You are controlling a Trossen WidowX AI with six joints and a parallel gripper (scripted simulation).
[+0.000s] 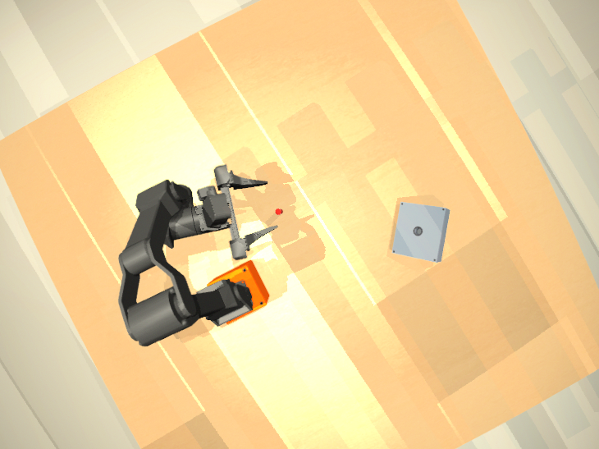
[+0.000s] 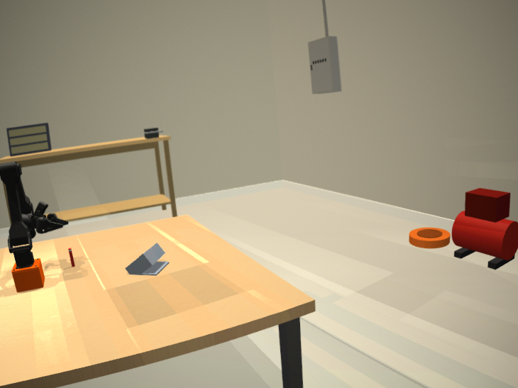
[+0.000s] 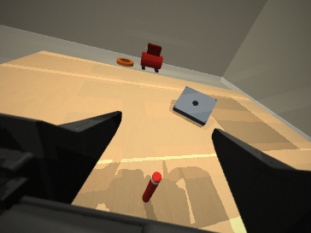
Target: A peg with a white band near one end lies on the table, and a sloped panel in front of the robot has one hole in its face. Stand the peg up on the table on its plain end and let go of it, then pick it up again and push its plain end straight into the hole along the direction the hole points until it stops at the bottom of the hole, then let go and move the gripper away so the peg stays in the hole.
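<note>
Top view: the tool point(image 1: 272, 204) point(image 2: 65, 222) point(image 3: 167, 124) gapes wide and empty; the red peg point(image 1: 278, 211) point(image 2: 72, 257) point(image 3: 151, 187) stands upright on the desk point(image 1: 319, 369) point(image 2: 207, 315) point(image 3: 149, 142), the sloped panel point(image 1: 422, 241) point(image 2: 149, 257) point(image 3: 188, 105) at its three o'clock.

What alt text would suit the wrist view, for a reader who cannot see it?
A red peg stands upright on the table, its white band near the top, between and beyond the spread fingers of the open black pincer. Farther off sits a grey sloped panel with one dark hole.
</note>
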